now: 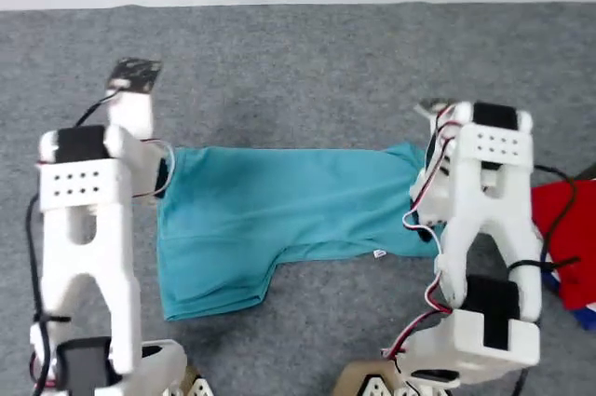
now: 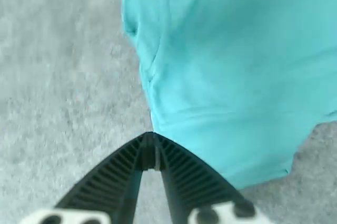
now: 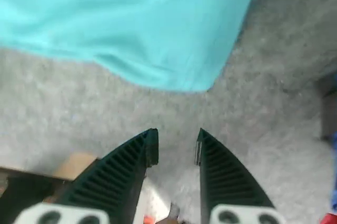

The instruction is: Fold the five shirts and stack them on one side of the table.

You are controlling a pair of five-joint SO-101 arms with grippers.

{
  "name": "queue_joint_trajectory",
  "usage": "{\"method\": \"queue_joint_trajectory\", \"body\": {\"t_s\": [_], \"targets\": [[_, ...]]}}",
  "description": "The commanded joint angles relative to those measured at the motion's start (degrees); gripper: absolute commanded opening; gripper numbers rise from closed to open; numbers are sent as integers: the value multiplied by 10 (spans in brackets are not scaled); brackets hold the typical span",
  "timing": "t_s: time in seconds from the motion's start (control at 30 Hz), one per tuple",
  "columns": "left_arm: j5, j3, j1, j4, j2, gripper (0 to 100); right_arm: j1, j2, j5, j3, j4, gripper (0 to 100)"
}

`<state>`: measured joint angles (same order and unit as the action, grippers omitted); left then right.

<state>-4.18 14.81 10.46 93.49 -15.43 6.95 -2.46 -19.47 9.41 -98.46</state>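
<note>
Beside left hand (image 2: 150,147), teal shirt (image 2: 231,76)

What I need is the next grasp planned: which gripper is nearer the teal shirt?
Left. The left gripper, shut, is at the edge of the teal shirt; the right gripper, open, hangs over bare carpet short of it.

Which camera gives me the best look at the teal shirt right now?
The high view: nearly the whole teal shirt shows there, laid flat. The left wrist view has one edge of it by the left gripper; the right wrist view has a corner ahead of the right gripper.
</note>
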Motion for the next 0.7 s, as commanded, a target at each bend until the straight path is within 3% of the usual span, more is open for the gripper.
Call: {"method": "queue_joint_trajectory", "body": {"t_s": [0.0,0.1,0.33,0.67], "targets": [[11,-16,18,34,-40,2,8,33,5,45,58,175],[-13,-15,34,33,-52,3,11,33,5,95,119,221],[-34,-18,34,35,-55,3,9,32,5,175,241,221],[-35,-15,37,48,-57,3,-4,-23,5,185,295,219]]}}
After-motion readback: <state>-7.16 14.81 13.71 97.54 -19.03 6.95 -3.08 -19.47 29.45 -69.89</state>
